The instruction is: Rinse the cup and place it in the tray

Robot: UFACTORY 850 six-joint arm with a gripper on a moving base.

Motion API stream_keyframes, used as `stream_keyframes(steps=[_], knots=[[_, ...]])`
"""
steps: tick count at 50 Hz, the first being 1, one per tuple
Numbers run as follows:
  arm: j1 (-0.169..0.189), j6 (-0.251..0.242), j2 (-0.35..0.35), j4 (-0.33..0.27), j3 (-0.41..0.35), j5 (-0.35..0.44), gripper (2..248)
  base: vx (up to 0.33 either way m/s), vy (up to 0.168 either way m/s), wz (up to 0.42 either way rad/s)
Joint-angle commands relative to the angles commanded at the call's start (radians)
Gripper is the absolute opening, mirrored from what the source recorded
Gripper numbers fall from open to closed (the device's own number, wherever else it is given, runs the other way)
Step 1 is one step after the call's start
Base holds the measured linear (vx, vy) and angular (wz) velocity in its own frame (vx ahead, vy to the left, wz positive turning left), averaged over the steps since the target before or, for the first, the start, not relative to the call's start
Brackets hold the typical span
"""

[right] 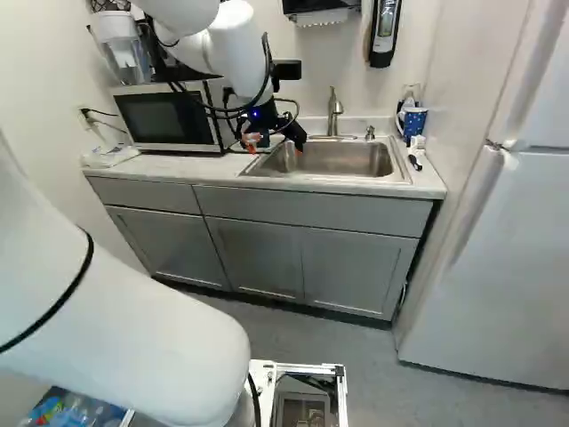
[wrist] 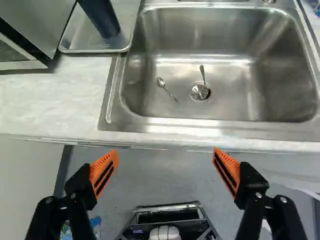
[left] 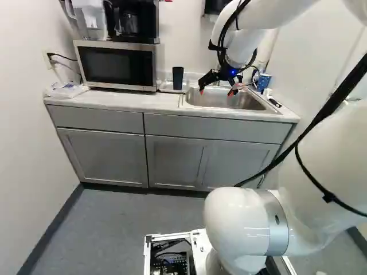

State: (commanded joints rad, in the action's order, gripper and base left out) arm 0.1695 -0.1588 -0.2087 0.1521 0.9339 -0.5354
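In the left base view, the gripper hangs over the front part of the sink, its fingers wide apart and nothing between them. The dark cup stands upright in the tray, between the microwave and the sink. It lies to the left of the gripper in this view and stands clear of it, its long axis vertical.

In the right base view, the arm and gripper crowd that end of the counter, and I can't pick the cup out with confidence. The tap rises behind the sink, and a blue mug sits at the far side, well apart from the tray.

In the wrist view, the orange pads are spread wide, with only floor showing between them. The cup is ahead of the gripper and off past the finger on the microwave side. Two spoons lie in the sink straight ahead.

Whether the cup is rinsed I can't tell; its place in the tray suggests the job may be finished, leaving only a retreat. If it does need rinsing, the gripper must shift sideways towards the microwave and forward, then straddle the upright wall; drifting too far risks knocking the microwave.
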Motion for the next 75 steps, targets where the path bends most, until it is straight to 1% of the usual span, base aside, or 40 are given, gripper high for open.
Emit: stream_keyframes(steps=[25,35,75], knots=[[0.000,0.000,0.000,0.000,0.000,0.000,247,-0.122,0.026,-0.187],[0.000,0.000,0.000,0.000,0.000,0.000,247,-0.069,0.035,-0.002],[0.000,0.000,0.000,0.000,-0.002,0.003,247,0.002,0.000,0.000]])
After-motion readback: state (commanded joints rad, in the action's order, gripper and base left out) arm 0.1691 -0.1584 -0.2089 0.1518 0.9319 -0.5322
